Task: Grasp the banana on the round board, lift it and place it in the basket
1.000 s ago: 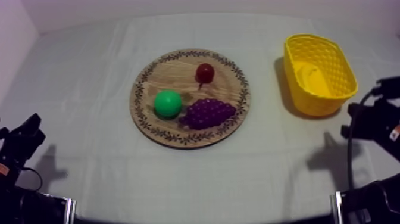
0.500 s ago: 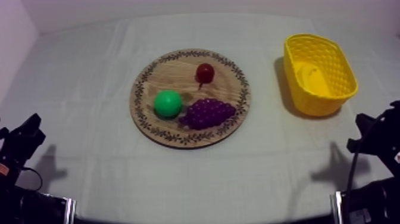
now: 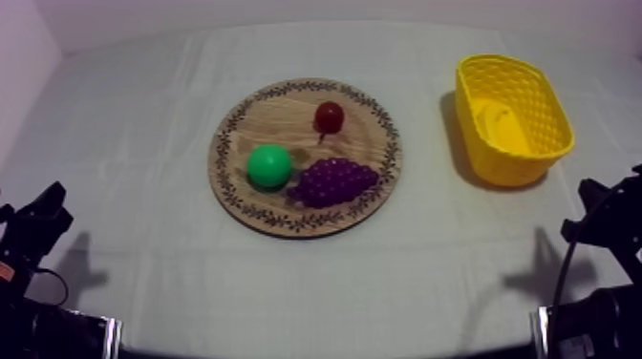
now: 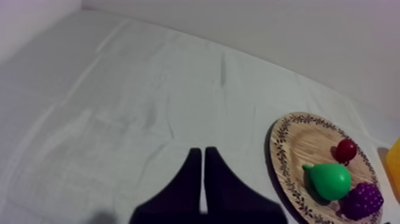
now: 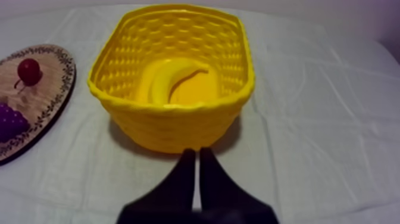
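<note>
The banana (image 5: 169, 80) lies inside the yellow basket (image 5: 172, 122), which stands at the table's right (image 3: 549, 105); the banana (image 3: 497, 122) shows pale on its floor. The round wooden board (image 3: 277, 119) in the middle carries a green pear (image 3: 268, 165), purple grapes (image 3: 333, 181) and a small red fruit (image 3: 329, 116). My right gripper (image 5: 197, 156) is shut, a narrow wedge just in front of the basket's near wall; its arm (image 3: 611, 224) sits low at the right edge. My left gripper (image 4: 203, 156) is shut over bare cloth, left of the board (image 4: 297, 149); its arm (image 3: 33, 224) rests low left.
The grey-white cloth (image 3: 143, 124) covers the whole table, with open room left of the board and between board and basket. A pale wall runs along the far edge.
My right arm has drawn back from beside the basket, down towards the table's lower right edge. The left arm and the fruit on the board have stayed put.
</note>
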